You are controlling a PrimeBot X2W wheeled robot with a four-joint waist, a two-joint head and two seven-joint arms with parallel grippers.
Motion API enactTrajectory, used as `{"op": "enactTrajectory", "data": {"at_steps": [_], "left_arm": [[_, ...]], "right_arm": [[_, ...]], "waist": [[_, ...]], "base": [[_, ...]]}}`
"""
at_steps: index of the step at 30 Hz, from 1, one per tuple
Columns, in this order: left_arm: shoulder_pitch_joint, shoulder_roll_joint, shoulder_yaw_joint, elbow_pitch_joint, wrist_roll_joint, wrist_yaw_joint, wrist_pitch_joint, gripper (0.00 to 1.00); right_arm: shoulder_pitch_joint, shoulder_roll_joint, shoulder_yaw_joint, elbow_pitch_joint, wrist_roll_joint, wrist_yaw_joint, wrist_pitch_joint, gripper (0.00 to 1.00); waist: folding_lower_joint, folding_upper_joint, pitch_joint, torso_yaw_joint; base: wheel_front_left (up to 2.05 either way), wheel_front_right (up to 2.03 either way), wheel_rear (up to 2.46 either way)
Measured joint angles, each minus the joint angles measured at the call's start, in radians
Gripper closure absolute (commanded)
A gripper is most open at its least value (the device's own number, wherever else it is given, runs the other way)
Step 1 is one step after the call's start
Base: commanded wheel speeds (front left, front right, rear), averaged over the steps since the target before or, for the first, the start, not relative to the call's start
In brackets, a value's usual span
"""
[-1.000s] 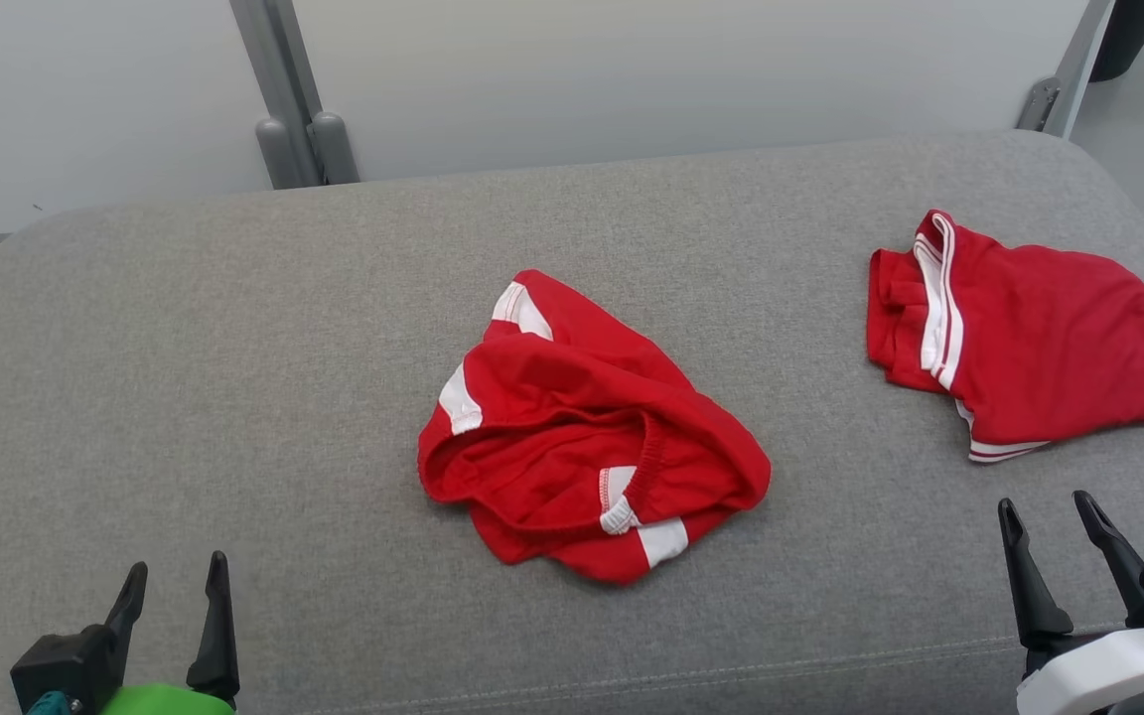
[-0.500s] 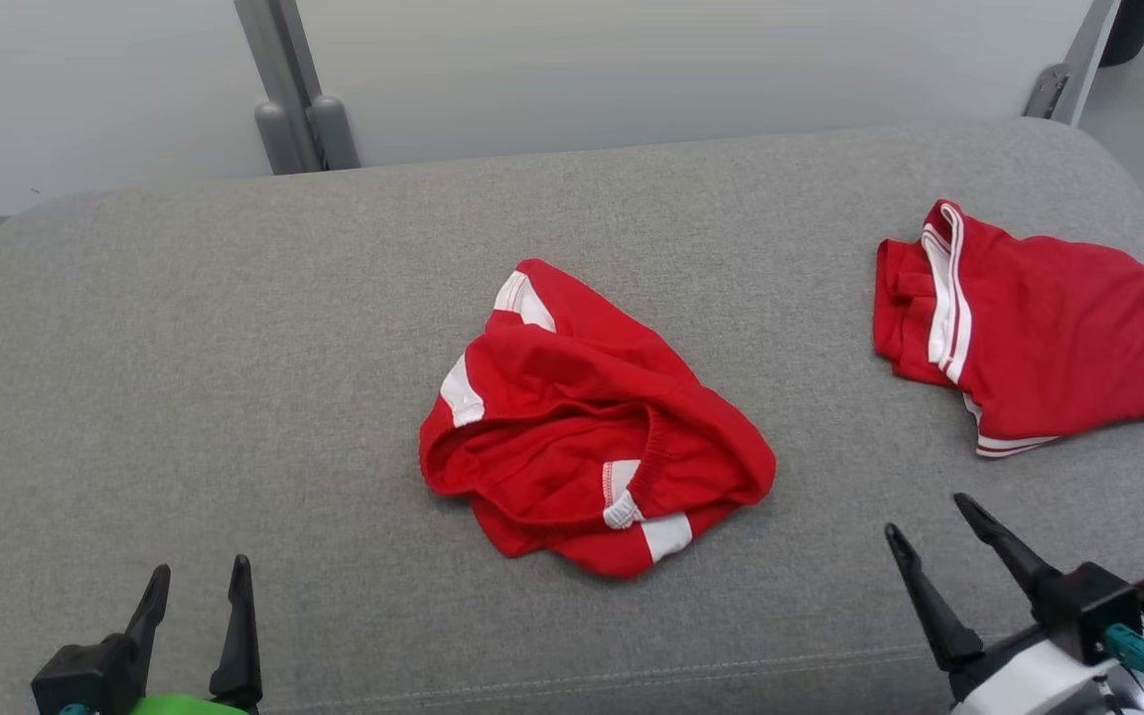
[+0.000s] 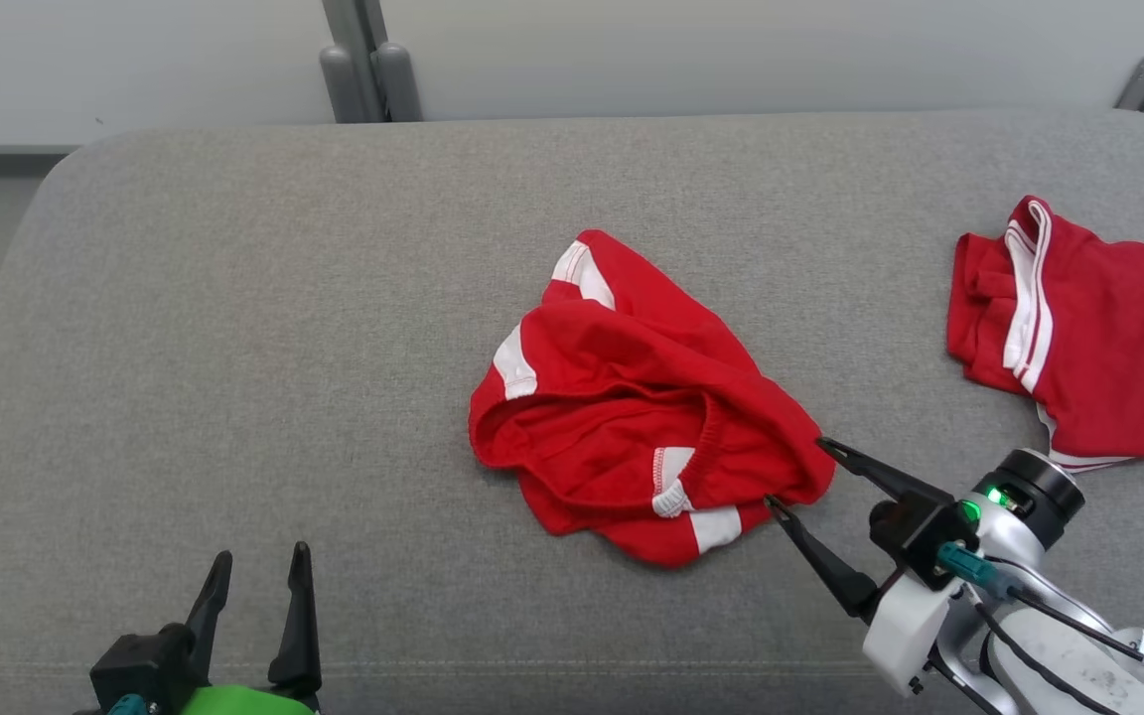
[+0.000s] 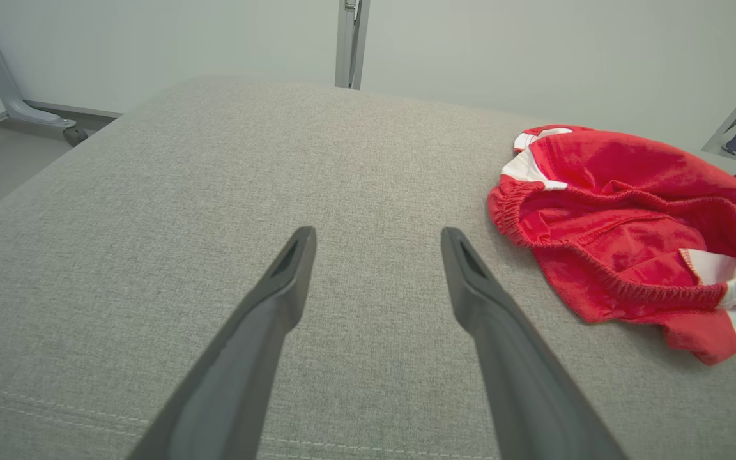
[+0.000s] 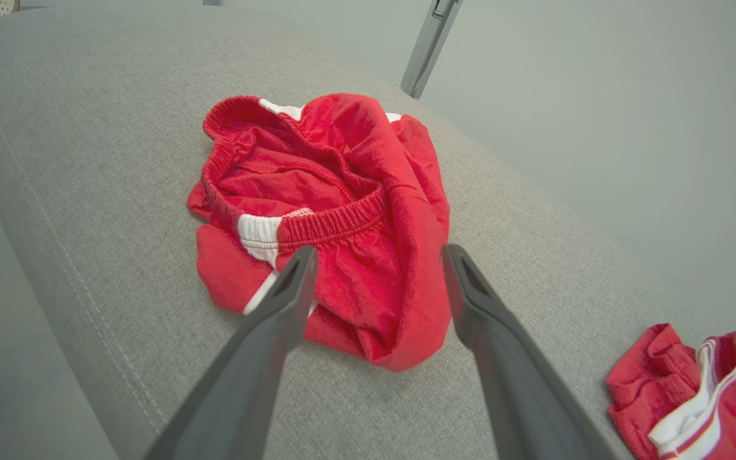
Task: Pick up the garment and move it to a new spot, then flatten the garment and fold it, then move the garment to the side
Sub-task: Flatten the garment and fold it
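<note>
The garment [image 3: 632, 397], crumpled red shorts with white trim and an elastic waistband, lies mid-way across the grey cushioned surface [image 3: 284, 298]. It also shows in the left wrist view [image 4: 623, 211] and the right wrist view [image 5: 342, 172]. My right gripper [image 3: 794, 472] is open, its two fingertips above the garment's lower right edge with no cloth between them [image 5: 379, 250]; nothing is clamped. My left gripper [image 3: 262, 552] stands open near the front edge, well left of the garment, over bare fabric [image 4: 375, 231].
A second red garment with white stripes [image 3: 1098, 338] lies at the right end of the surface [image 5: 694, 402]. A grey metal post [image 3: 368, 70] stands behind the back edge against a pale wall. A stitched seam runs along the front edge.
The camera has shifted, so the whole picture slid right. My right gripper has swung up and left from the lower right corner to above the garment's edge. The left gripper keeps its place.
</note>
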Motion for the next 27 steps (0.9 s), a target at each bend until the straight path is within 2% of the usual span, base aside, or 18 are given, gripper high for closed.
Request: {"op": "enactTrajectory", "data": {"at_steps": [12, 19, 27], "left_arm": [[-0.072, -0.058, -0.046, -0.020, 0.006, -0.011, 0.000, 0.00], [-0.087, -0.073, -0.036, -0.016, 0.006, -0.018, 0.000, 0.00], [-0.105, -0.086, -0.024, -0.012, 0.016, -0.018, 0.000, 0.00]], "right_arm": [[-0.128, 0.033, 0.155, 0.120, 0.028, 0.000, 0.094, 0.00], [-0.181, 0.032, 0.199, 0.173, 0.067, 0.000, 0.112, 0.00], [-0.226, 0.031, 0.255, 0.227, 0.117, 0.000, 0.138, 0.00]], "waist": [[0.0000, 0.0000, 0.058, 0.086], [0.0000, 0.0000, 0.086, 0.131], [0.0000, 0.0000, 0.109, 0.154]], "base": [[0.00, 0.00, 0.00], [0.00, 0.00, 0.00], [0.00, 0.00, 0.00]]}}
